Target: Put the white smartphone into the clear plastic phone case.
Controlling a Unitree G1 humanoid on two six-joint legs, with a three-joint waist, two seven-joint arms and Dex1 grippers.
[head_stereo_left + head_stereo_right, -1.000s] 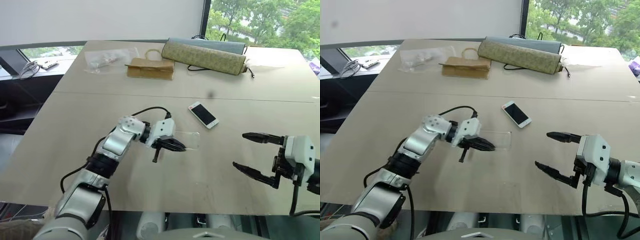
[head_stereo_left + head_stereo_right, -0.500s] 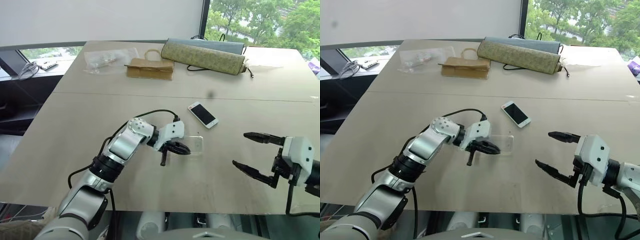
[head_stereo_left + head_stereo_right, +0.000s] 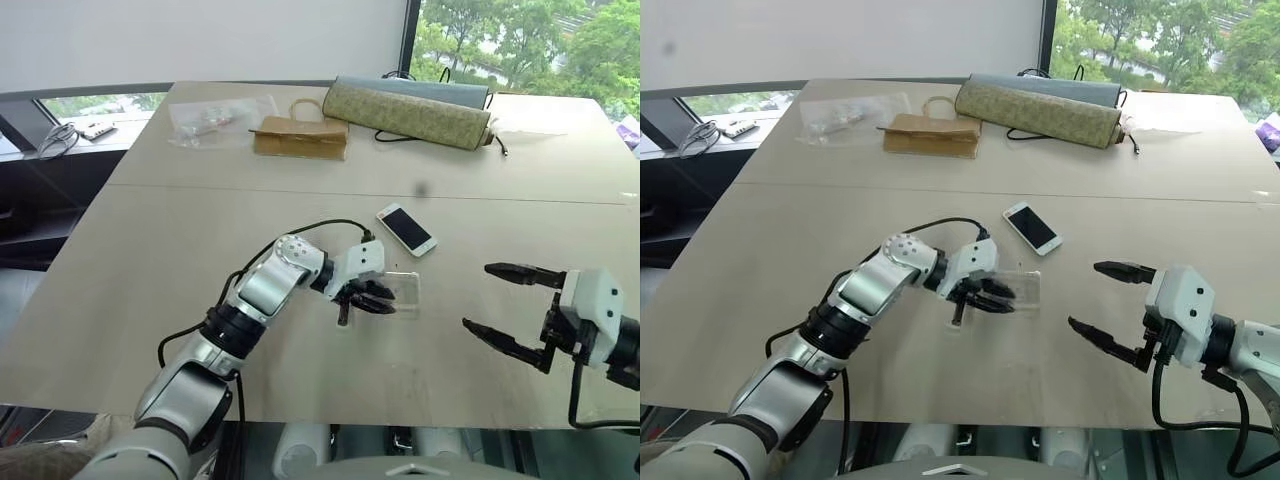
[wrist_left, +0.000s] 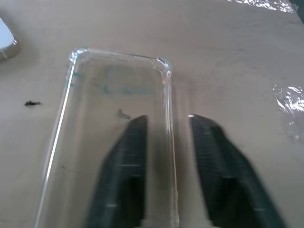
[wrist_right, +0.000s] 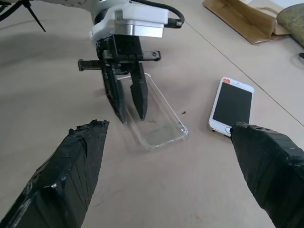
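The phone [image 3: 407, 229] lies screen-up on the worktop [image 3: 200, 230], not yet in the case [image 4: 118, 133], which rests flat just beside it. The left pincer [image 5: 128, 97] straddles one long rim of the case with its fingers parted, apparently letting go. The right pincer [image 3: 512, 305] hangs released nearby, empty. Lifting and seating the phone remain.

My left gripper [image 3: 372, 299] carried right across the table, clear plastic phone case [image 3: 400, 292] brought nearer the white smartphone [image 3: 407, 229], fingers now parted astride one case rim
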